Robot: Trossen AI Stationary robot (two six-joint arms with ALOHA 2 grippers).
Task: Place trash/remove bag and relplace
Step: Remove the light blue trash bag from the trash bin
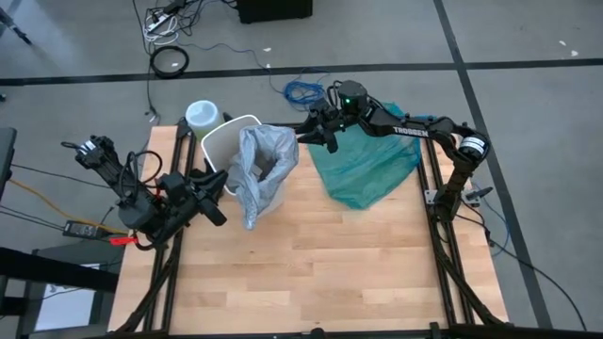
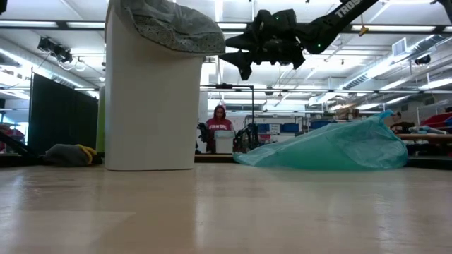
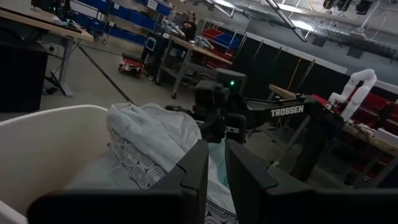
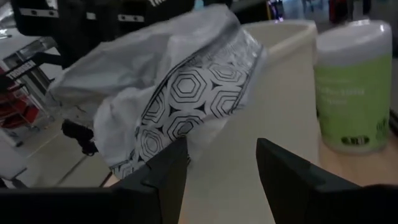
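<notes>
Pale bag, white bin on light wood tabletop (image 1: pixel 311 264)

Grey-white bag (image 1: pixel 261 168) carries black hexagon print; bin (image 1: pixel 219 143) white; second bag (image 1: pixel 369 168) teal-green.

The bag (image 1: pixel 262 169) hides part of the bin's (image 1: pixel 223 141) inside, and the low view crops the bin's top.

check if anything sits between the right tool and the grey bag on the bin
Nothing visible does. The right tool, fingers open, hangs just beside the bag draped over the bin rim, with only air between. The wipes canister and teal bag lie off to the sides.
</notes>
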